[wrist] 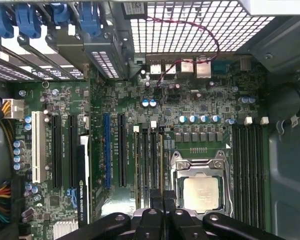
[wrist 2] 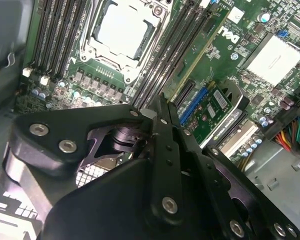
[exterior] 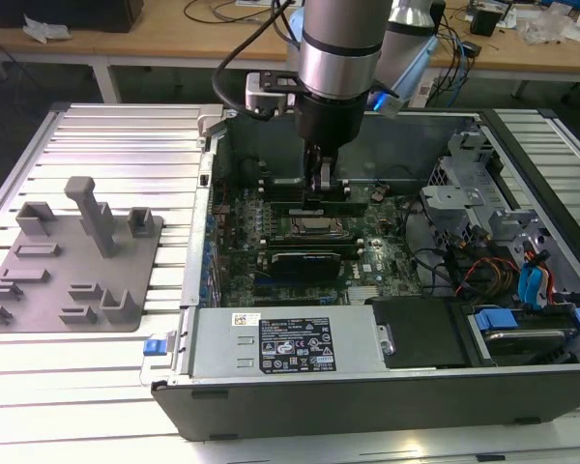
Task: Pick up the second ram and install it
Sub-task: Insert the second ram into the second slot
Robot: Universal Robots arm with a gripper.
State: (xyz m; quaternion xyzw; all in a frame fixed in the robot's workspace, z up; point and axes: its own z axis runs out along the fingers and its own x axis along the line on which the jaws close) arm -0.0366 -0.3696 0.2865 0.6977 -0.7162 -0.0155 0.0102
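Observation:
The second ram (wrist: 161, 165) is a thin green stick seen edge-on, held in my gripper above the board beside the silver CPU (wrist: 201, 192). In the second wrist view the second ram (wrist 2: 200, 57) runs from the fingertips away along the slots. My gripper (exterior: 318, 188) reaches down into the open computer case, over the motherboard (exterior: 387, 242). Its black fingers (wrist 2: 160, 150) lie together, and the gripper (wrist: 162, 200) sits at about the middle of the stick.
A grey parts fixture (exterior: 68, 261) lies on the slatted table at the exterior view's left. Inside the case are a black expansion card (exterior: 309, 259), the power supply (exterior: 280, 343), a drive cage (exterior: 483, 193) and loose cables (exterior: 483, 271). Case walls surround the board.

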